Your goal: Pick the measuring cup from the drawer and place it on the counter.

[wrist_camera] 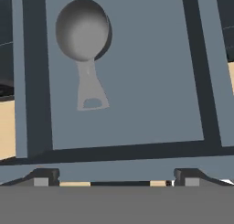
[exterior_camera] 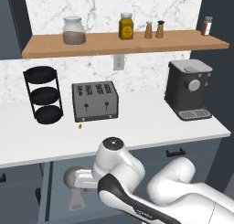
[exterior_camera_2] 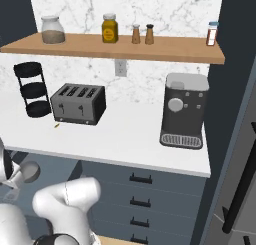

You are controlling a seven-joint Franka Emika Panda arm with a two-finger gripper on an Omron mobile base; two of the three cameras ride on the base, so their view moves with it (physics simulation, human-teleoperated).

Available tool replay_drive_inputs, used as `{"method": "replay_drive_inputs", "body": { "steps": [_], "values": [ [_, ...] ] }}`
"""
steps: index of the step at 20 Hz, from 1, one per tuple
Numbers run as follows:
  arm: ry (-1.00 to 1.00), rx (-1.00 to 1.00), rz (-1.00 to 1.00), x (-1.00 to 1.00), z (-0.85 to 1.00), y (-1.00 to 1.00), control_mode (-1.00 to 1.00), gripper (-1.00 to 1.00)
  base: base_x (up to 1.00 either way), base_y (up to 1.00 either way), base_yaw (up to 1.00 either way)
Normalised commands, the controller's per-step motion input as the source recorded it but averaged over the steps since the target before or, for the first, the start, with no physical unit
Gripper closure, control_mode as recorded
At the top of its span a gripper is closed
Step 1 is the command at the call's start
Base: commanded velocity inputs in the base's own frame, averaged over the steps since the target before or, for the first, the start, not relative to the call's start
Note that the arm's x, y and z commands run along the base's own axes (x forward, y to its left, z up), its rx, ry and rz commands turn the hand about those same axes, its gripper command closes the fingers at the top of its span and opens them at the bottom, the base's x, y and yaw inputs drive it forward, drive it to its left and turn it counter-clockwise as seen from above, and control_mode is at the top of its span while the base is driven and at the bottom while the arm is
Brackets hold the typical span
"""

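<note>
The measuring cup (wrist_camera: 82, 31), pale grey with a long flat handle, lies on the lighter floor of the open slate-blue drawer (wrist_camera: 151, 81), bowl toward the top left of the hand view. My gripper (wrist_camera: 117, 177) hangs above the drawer, open, its fingertips (wrist_camera: 43, 177) far apart and nothing between them; the cup is well ahead of them and to the left. From the base, the cup (exterior_camera: 75, 179) shows in the drawer (exterior_camera: 57, 191) under the white counter (exterior_camera: 137, 122), left of my arm. It also appears as the cup (exterior_camera_2: 30, 171) below the counter (exterior_camera_2: 125, 134).
On the counter stand a black three-tier rack (exterior_camera: 43, 95), a toaster (exterior_camera: 95, 101) and a coffee machine (exterior_camera: 188, 88). A wooden shelf (exterior_camera: 123, 41) with jars and shakers runs above. Closed dark drawer fronts (exterior_camera_2: 140, 189) sit to the right of the open one.
</note>
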Motion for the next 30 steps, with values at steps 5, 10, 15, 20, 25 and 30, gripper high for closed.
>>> {"method": "replay_drive_inputs", "body": {
  "steps": [5,10,15,20,25,30],
  "values": [
    [0.00,-0.05,0.00,0.23,-0.08,0.22,-1.00,-1.00,0.00,0.00,0.00],
    [0.00,-0.07,0.00,0.02,-0.17,0.32,-1.00,-1.00,0.00,0.00,0.00],
    [0.00,-0.01,0.00,0.22,-0.08,0.01,-1.00,-1.00,0.00,0.00,0.00],
    [0.00,-0.04,0.02,0.19,-0.37,0.10,-1.00,-1.00,0.00,0.00,0.00],
    [0.00,-0.08,0.02,0.21,-0.37,0.32,-1.00,-1.00,0.00,0.00,0.00],
    [0.00,-0.01,0.02,0.29,-0.23,0.05,-1.00,-1.00,0.00,0.00,0.00]
  ]
}}
